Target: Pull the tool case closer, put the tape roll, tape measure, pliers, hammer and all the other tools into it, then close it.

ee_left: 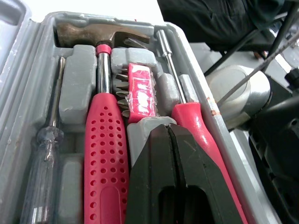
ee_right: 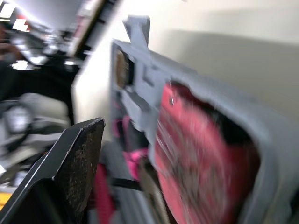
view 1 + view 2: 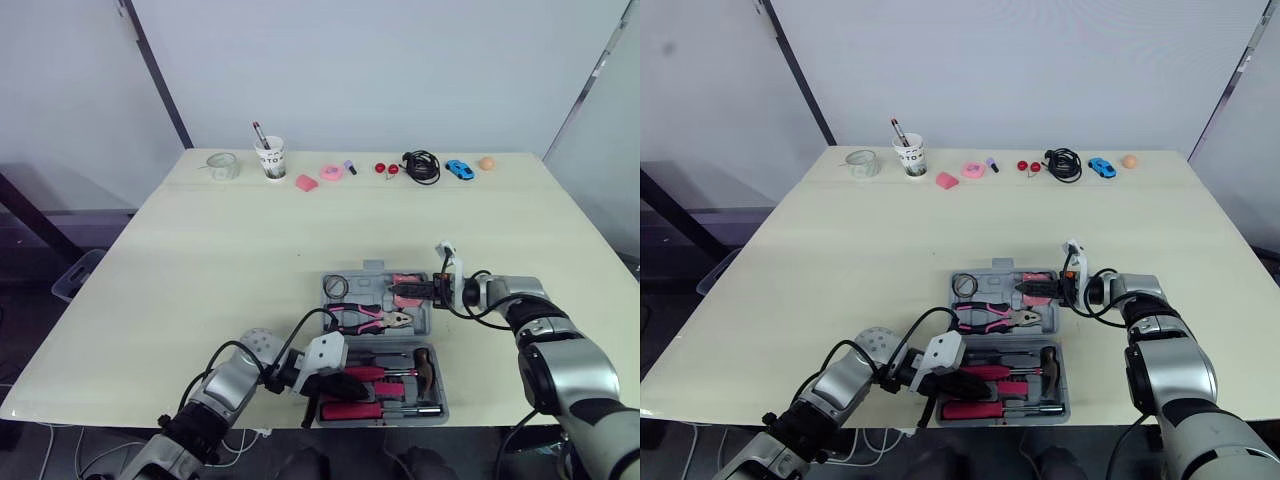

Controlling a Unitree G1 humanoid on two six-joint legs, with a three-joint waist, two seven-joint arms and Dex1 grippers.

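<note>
While the tool case [image 3: 372,272] lies open at the near edge of the surface [image 3: 250,260], hinge running left to right, closing it likely means folding the far half toward the near one. The right gripper [image 3: 402,291] sits at that far half's right end by the tape measure [image 3: 406,280], farther away than the left; whether it grasps anything cannot be told. The left gripper [image 3: 345,383], clenched and empty, rests at the near half's left end beside the hammer [image 1: 105,140].

The grey tool case [image 3: 375,268] holds a hammer [image 1: 105,154] with a red, dot-dimpled handle, on a cream table [image 3: 250,250].
</note>
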